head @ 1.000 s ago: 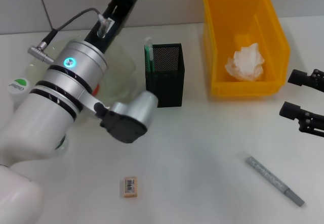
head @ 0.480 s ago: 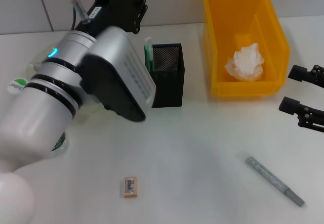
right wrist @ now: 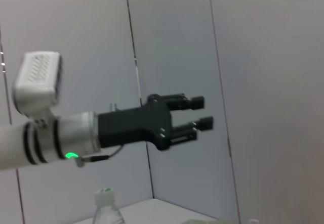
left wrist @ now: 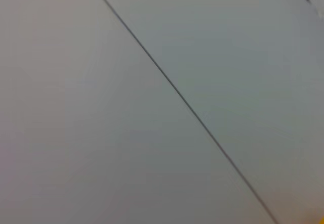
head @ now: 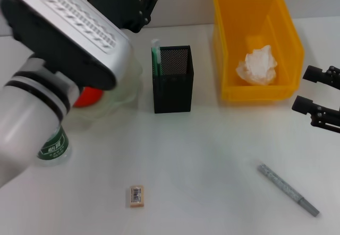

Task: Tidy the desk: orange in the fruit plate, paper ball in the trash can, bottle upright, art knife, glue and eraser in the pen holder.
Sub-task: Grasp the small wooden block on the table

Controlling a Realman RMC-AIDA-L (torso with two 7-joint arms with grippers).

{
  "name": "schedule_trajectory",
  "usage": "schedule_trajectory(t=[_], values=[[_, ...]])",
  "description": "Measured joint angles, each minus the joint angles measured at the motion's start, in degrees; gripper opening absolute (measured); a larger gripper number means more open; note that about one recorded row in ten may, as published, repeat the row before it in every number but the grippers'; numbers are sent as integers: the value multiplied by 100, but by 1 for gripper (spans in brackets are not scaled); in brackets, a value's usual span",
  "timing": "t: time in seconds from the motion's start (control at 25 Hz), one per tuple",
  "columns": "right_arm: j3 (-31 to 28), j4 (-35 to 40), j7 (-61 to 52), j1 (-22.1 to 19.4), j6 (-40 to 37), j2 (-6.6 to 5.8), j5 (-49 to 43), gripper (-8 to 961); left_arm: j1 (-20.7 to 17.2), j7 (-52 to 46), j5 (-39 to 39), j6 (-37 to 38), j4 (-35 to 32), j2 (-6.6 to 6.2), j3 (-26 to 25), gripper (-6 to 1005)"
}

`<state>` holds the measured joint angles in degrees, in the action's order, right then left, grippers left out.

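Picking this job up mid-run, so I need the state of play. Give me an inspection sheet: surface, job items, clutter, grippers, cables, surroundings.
Surface: white desk.
Orange: in the fruit plate.
Paper ball: in the trash can.
Bottle: upright, partly behind the left arm.
Art knife: standing in the pen holder.
Glue: lying loose on the desk.
Eraser: loose on the desk.
Clutter: nothing seen.
Left gripper: raised high, open, empty.
Right gripper: at the right edge, open, empty.
Cables: one at the left arm's wrist.
Surroundings: tiled wall.
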<state>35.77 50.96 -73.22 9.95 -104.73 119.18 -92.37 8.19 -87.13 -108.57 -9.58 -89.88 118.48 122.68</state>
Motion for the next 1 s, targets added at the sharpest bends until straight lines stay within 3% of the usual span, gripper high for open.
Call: schedule_trajectory(t=[0.24, 0.32, 0.44, 0.52, 0.68, 0.84, 0.92, 1.0], values=[[0, -2, -2, 26, 144, 0, -14, 761, -327, -3, 1060, 832, -545, -3, -380, 514], [1, -5, -3, 35, 181, 0, -16, 761, -443, -4, 2052, 1656, -681, -2, -940, 515], [0, -7, -2, 41, 223, 0, -20, 761, -484, -4, 2466, 2045, -688, 0, -1205, 515], [0, -7, -2, 42, 236, 0, -24, 761, -577, -6, 3142, 2823, -641, -2, -1744, 515], [32, 1, 4, 57, 294, 0, -32, 761, -644, -30, 3376, 3266, -578, -6, -2036, 515], [60, 0, 24, 96, 360, 0, -48, 761, -901, -136, 3487, 4291, -451, -17, -2602, 516], [69, -2, 26, 128, 402, 0, -87, 761, -901, -136, 3487, 4291, -451, -17, -2602, 518], [69, -14, 29, 177, 426, 0, -154, 762, -1054, -144, 3492, 5062, -386, -18, -3038, 520]])
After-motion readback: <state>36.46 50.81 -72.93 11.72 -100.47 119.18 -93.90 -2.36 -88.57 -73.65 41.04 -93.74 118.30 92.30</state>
